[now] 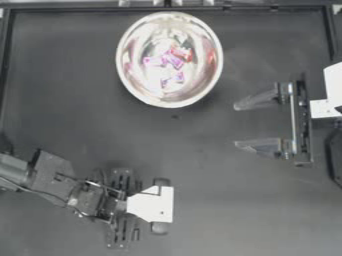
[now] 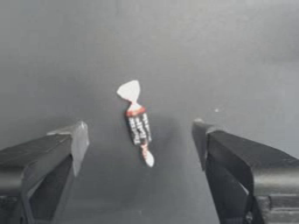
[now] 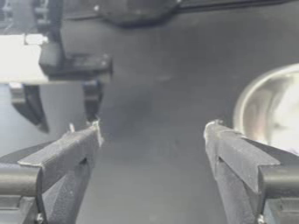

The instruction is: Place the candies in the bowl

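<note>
The left gripper (image 2: 140, 144) hangs over the near-left part of the table (image 1: 60, 100), its jaws spread wide. Between them in the left wrist view lies one thin candy (image 2: 137, 123), apart from both jaws: a white wrapper with red and dark print on its middle, one twisted end fanned out broad, the other end small and pointed. In the top view this sweet is hidden under the gripper's white block. Bare dark surface surrounds it on every side.

The right gripper (image 1: 235, 125) sits at the table's right side, jaws also wide apart, holding nothing.

The bowl (image 1: 130, 75) stands at the far middle of the table, close to the far rim, shiny and whitish, with pink and purple candies (image 1: 171, 62) clustered in its reflective inside. It is well apart from the left gripper, with open table between them.
</note>
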Robot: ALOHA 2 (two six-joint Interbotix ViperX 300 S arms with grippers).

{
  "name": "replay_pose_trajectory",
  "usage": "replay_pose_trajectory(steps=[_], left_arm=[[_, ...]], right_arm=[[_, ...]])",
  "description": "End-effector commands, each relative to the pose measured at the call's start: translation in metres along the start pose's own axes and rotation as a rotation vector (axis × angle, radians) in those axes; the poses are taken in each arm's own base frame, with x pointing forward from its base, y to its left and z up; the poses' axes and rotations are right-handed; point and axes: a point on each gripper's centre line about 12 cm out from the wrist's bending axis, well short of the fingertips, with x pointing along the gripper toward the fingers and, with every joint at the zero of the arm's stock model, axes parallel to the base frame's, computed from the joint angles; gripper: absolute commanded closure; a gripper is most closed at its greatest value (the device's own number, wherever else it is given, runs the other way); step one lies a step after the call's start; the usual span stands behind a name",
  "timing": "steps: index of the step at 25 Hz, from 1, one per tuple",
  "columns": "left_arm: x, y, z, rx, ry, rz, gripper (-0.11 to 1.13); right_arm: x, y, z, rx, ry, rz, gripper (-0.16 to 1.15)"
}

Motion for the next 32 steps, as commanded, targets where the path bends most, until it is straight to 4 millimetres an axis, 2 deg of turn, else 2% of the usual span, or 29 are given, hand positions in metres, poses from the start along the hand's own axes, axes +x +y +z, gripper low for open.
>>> replay_pose_trajectory(steps=[1,11,15,18,25,32], left_arm=[[-0.007,0.001,0.006,-0.005,-0.027,-0.005,0.01],[0.006,0.001,0.004,-0.007,0.003,0.003,0.02],[0.011,0.003,0.002,-0.013,0.015,0.006,0.06],[0.012,0.003,0.002,-0.016,0.017,0.005,0.15],[0.018,0.002,0.001,-0.025,0.025,-0.001,0.47],[0.017,0.001,0.002,-0.036,0.017,-0.011,0.65]], right_arm=[[-0.001,0.002,0.007,0.003,-0.024,0.009,-0.01],[-0.001,0.002,0.008,0.002,-0.025,0.009,-0.01],[-0.001,0.003,0.009,0.001,-0.027,0.012,-0.02],[-0.001,0.004,0.009,-0.001,-0.026,0.015,-0.01],[-0.001,0.004,0.009,-0.004,-0.028,0.016,-0.02],[-0.001,0.004,0.010,-0.004,-0.029,0.016,-0.01]])
